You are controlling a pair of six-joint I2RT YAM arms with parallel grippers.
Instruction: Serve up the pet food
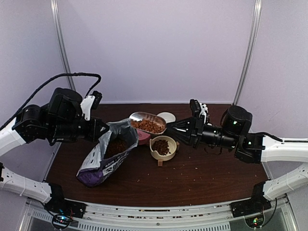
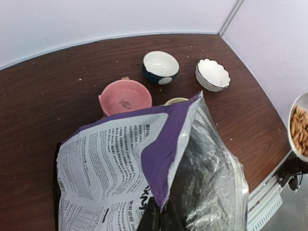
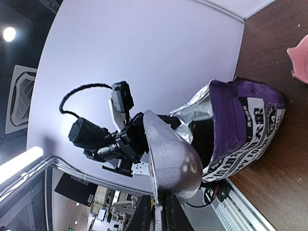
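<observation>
The pet food is reddish-brown kibble. One heap fills the silver scoop [image 1: 147,122], one lies in the cream bowl [image 1: 162,153], and more shows inside the open purple-and-white bag [image 1: 103,161]. My right gripper [image 1: 174,131] is shut on the scoop's handle and holds the scoop level above the pink bowl [image 1: 143,137], between bag and cream bowl. In the right wrist view only the scoop's underside [image 3: 175,154] shows, above my right gripper [image 3: 156,216]. My left gripper [image 2: 161,216] is shut on the bag's top edge [image 2: 166,163] and holds the mouth open.
A dark blue bowl [image 2: 160,66] and a white scalloped bowl [image 2: 212,74] stand behind the pink bowl [image 2: 125,97]. Stray kibble crumbs lie on the brown table [image 1: 207,168]. White walls close in the back and sides.
</observation>
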